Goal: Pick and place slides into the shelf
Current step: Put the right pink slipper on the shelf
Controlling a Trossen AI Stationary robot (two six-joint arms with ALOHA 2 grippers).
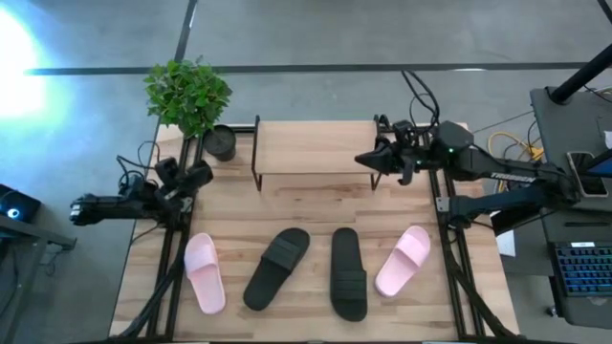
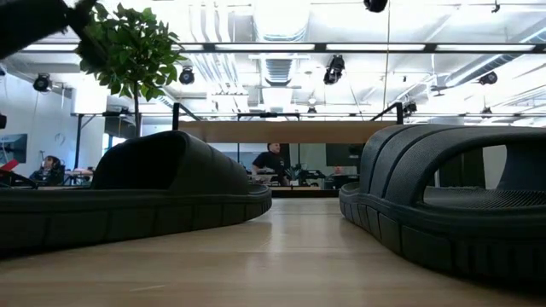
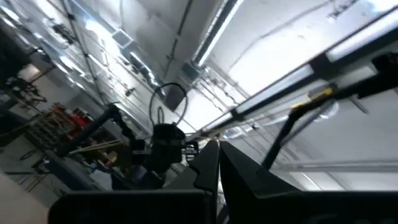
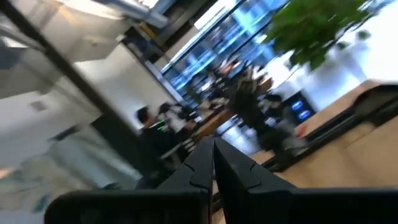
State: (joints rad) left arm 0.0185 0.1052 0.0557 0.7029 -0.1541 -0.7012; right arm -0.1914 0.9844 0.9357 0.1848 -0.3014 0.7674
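Black slides (image 2: 153, 192) lie nearest, between pink slides (image 1: 204, 272). Shelf (image 1: 316, 145) stands behind. Right gripper (image 1: 366, 159) hovers beside it, fingers together; left gripper (image 1: 203, 173), likewise together, waits at table (image 1: 316, 320) edge.

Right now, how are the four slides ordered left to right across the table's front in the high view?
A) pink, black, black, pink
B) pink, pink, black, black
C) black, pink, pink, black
A: a pink slide lies at each end, with the two black slides between them.
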